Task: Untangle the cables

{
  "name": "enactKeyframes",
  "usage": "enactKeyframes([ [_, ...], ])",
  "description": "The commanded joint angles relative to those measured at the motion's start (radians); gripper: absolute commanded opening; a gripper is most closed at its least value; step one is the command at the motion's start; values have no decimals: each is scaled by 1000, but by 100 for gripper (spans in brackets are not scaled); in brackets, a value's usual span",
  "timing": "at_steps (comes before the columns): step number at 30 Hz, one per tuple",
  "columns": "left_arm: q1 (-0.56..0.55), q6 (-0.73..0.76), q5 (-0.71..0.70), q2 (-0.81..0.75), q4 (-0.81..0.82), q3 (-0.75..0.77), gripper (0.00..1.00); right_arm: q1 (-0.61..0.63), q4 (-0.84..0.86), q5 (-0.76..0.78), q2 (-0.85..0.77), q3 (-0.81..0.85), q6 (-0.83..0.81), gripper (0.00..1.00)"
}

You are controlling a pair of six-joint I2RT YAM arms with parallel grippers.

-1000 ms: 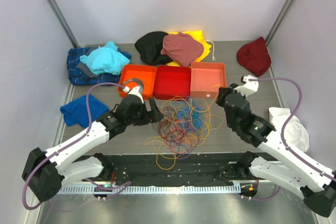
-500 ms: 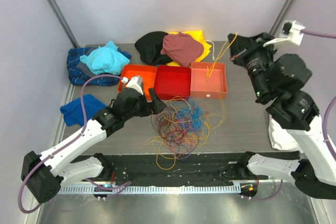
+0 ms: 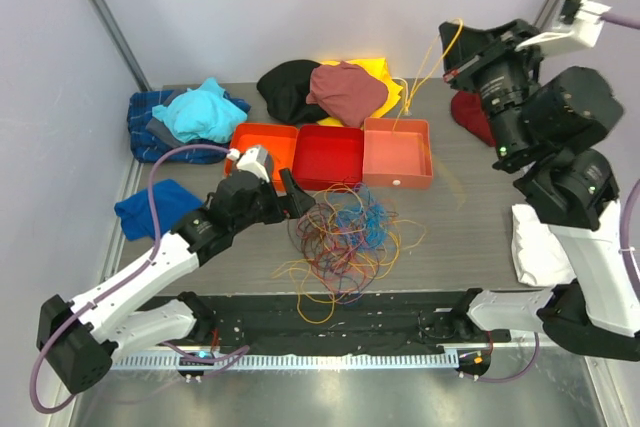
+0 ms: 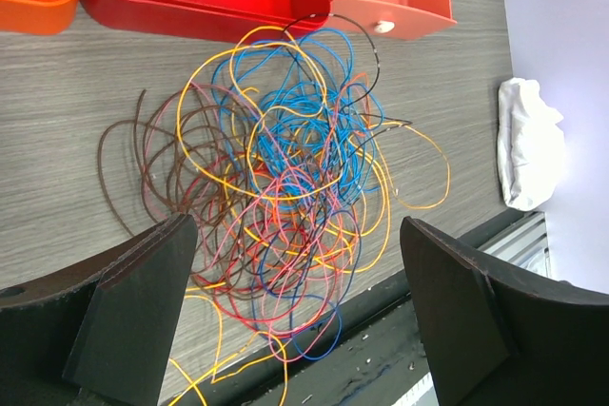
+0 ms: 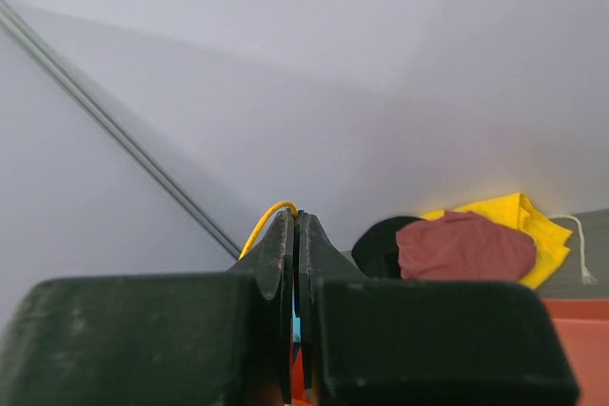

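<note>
One wire, yellow-orange, is being drawn out of the heap. The right pincer is pressed together on it and held high at the far right, above the counter. The right wrist view shows the wire arching out from between the closed tips. From there it hangs down and left toward the far edge of the salmon tray. Whether its lower end is free of the rest is too fine to tell.

The remaining cables lie in a loose heap on the counter just near of the trays. The left pincer is spread wide and hovers at the heap's left edge, holding nothing.

The next move probably calls for setting this wire down well apart from the heap. If it snags, the left pincer could pin the heap down.
</note>
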Motion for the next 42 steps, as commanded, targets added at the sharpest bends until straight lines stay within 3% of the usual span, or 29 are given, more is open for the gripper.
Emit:
enactKeyframes([
  [1,-5,6,-24,-58,37,-33,94,4,50,62,-24,-165,-39,1],
  [8,-5,36,-81,-182,-83,-70,94,-34,120,194,0,-264,-124,1],
  [14,-5,35,-113,-259,-149,-113,95,-183,118,73,60,-318,-29,1],
  [25,-5,35,-127,-288,-186,-128,95,-393,152,-105,224,-263,56,1],
  [42,-5,18,-111,-236,-146,-146,95,-479,311,-191,312,-592,140,1],
])
